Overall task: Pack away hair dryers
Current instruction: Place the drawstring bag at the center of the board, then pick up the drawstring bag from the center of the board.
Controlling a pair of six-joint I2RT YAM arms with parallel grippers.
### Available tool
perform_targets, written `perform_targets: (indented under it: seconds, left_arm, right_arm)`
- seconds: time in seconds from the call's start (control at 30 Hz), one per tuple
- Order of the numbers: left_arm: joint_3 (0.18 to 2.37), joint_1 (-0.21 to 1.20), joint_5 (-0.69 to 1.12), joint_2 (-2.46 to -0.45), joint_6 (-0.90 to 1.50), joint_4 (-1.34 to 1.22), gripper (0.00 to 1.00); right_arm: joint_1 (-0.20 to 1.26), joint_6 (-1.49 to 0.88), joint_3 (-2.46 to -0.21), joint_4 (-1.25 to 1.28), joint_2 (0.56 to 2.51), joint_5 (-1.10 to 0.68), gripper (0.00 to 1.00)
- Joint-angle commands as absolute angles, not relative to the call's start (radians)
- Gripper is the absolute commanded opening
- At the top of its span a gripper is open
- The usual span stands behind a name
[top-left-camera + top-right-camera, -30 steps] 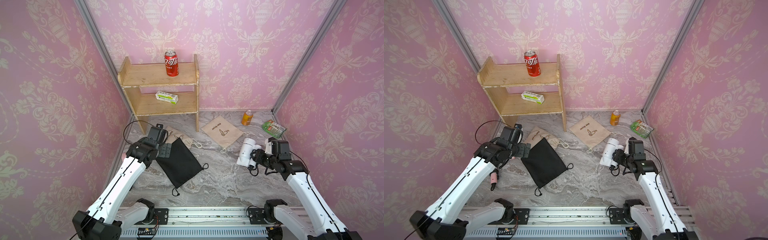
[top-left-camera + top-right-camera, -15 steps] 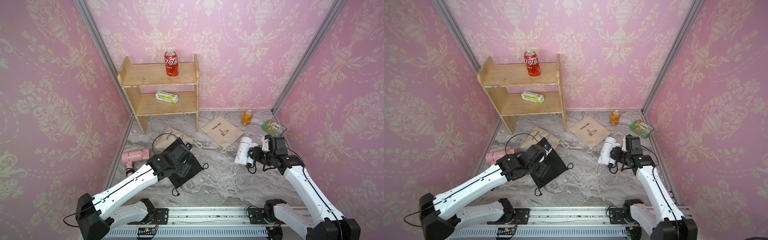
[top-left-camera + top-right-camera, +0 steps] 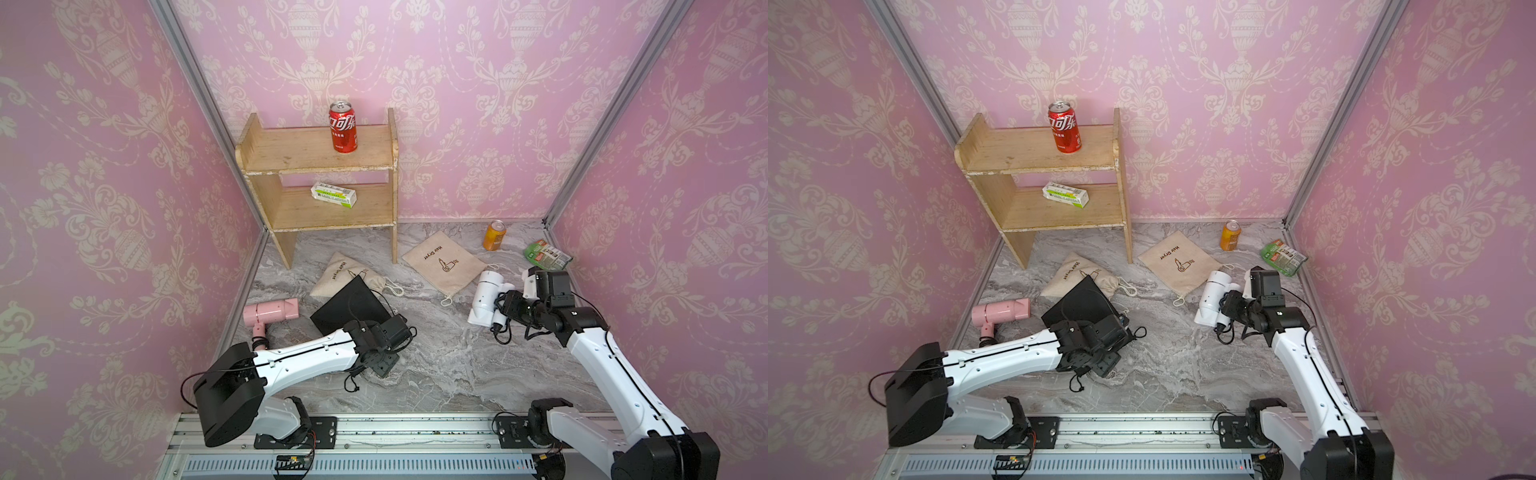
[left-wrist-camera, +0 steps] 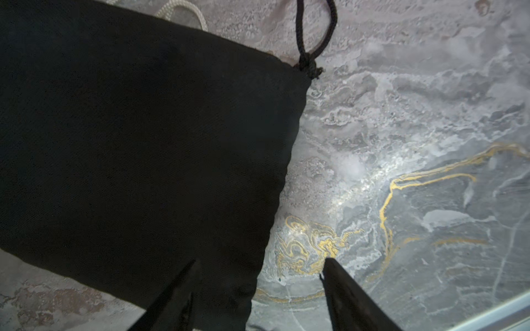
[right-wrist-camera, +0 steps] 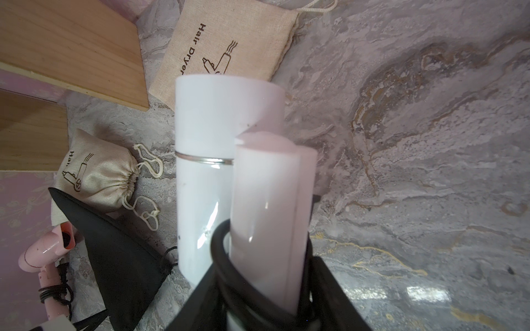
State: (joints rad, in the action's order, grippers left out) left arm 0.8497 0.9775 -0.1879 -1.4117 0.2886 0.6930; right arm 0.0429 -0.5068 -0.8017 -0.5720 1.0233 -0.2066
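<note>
My right gripper (image 5: 265, 286) is gripping the white hair dryer (image 3: 484, 297) at the right. My left gripper (image 4: 261, 260) is standing open over the black pouch (image 4: 143, 143) edge; the pink hair dryer (image 3: 272, 311) is lying left.

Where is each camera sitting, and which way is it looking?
Top views: high at the front, looking down over the marble floor toward the back wall; left arm and right arm show.
Left wrist: on the left arm, looking down at the black pouch and floor; the left gripper's open fingertips show.
Right wrist: on the right arm, looking along the white hair dryer toward the wooden shelf; the right gripper gripping it shows.
Shared: every view shows the black pouch.
</note>
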Motion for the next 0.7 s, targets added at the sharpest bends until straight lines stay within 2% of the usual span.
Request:
perform_targets:
  seconds: [0.0, 0.1, 0.23, 0.37, 0.67]
  left_arm:
    - [0.841, 0.981, -0.185, -1.448, 0.311, 0.670, 0.67]
    - [0.838, 0.982, -0.177, -1.479, 0.316, 0.659, 0.61]
    - [0.817, 0.979, -0.182, -1.510, 0.329, 0.636, 0.59]
    - [0.818, 0.968, -0.208, -1.531, 0.358, 0.623, 0.50]
    - [0.805, 0.919, -0.186, -1.536, 0.373, 0.609, 0.40]
  right_arm:
    - [0.050, -0.493, -0.829, -0.525, 0.997, -0.222, 0.24]
    - [0.049, -0.490, -0.831, -0.526, 1.000, -0.224, 0.24]
    - [0.050, -0.496, -0.822, -0.505, 0.996, -0.235, 0.25]
    - [0.050, -0.500, -0.820, -0.497, 0.999, -0.237, 0.25]
    - [0.049, -0.500, -0.807, -0.489, 1.002, -0.241, 0.25]
